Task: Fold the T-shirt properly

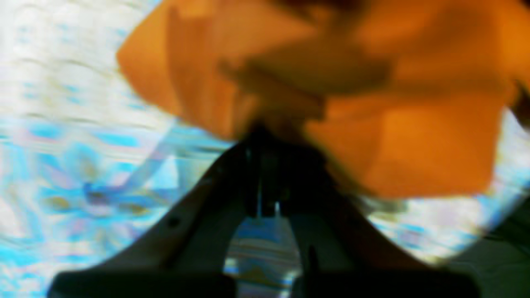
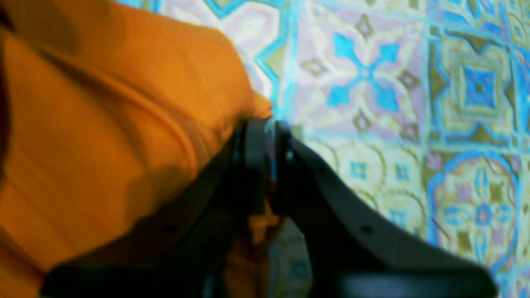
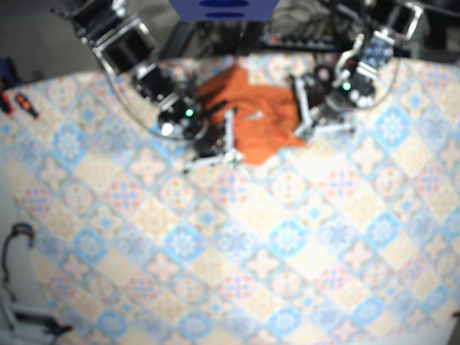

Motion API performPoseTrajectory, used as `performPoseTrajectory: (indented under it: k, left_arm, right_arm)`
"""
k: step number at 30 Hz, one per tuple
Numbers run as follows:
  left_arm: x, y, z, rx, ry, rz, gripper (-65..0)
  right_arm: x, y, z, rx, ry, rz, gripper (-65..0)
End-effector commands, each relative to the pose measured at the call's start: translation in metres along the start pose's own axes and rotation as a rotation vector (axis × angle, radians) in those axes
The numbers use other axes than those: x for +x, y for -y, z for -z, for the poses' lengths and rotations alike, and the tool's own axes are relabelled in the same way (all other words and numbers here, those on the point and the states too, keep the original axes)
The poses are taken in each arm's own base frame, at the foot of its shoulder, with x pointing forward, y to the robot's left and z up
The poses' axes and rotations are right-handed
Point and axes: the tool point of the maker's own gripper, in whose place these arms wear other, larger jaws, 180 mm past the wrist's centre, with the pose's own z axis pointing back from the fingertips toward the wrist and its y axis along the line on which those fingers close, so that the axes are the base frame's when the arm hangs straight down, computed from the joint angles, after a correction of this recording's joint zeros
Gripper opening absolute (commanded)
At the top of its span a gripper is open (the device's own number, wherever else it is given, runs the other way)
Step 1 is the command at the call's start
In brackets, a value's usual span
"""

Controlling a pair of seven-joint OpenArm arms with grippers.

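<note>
While both arms crowd the far end, the table (image 3: pixel 302 259) with its blue-patterned cloth runs wide on the near side of the shirt (image 3: pixel 255 118), and that is where you have the most open room. The shirt, orange and bunched into a rumpled heap, lies close to the table's far edge, with only a thin strip of cloth beyond it. In the base view, the right arm (image 3: pixel 144 65) comes in at the shirt's left and the left arm (image 3: pixel 366 61) at its right, so the two flank the heap and block both sides. The right gripper (image 2: pixel 271 124) has its jaws pressed nearly together on the shirt's edge, with a corner of orange cloth pinched at the tips and more fabric below. The left gripper (image 1: pixel 265 134) also meets the shirt, its jaws drawn narrow under draping folds. That view is blurred, yet the cloth looks pinched. Far left of the shirt, by the table's edge, you have two small red-handled things (image 3: pixel 18 104), too blurred to name. Well nearer than the shirt, off the left edge, a dark cable (image 3: pixel 16 237) loops.
</note>
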Motion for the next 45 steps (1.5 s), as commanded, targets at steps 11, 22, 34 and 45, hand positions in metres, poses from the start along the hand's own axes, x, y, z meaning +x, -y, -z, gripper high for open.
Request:
performPoseTrajectory:
  k: [11,22,34,45]
  left_arm:
    - [0.037,-0.059,-0.001,0.118,0.051,0.012,-65.0]
    - [0.069,-0.093,-0.002,0.175,0.085,0.009,-65.0]
    - [-0.02,-0.08,-0.05,0.165,0.001,-0.077,-65.0]
    - [-0.042,-0.004,-0.035,0.002,-0.055,-0.037,-65.0]
  right_arm:
    - [-0.084,0.033,-0.037,-0.118,-0.151,0.169,-59.8]
    - [-0.087,0.018,-0.069,-0.121,-0.188,0.138,-59.8]
    - [-0.047,0.096,-0.067,-0.256,-0.105,0.125,-59.8]
    - [0.007,0.093,-0.039,-0.229,-0.034,0.143,-59.8]
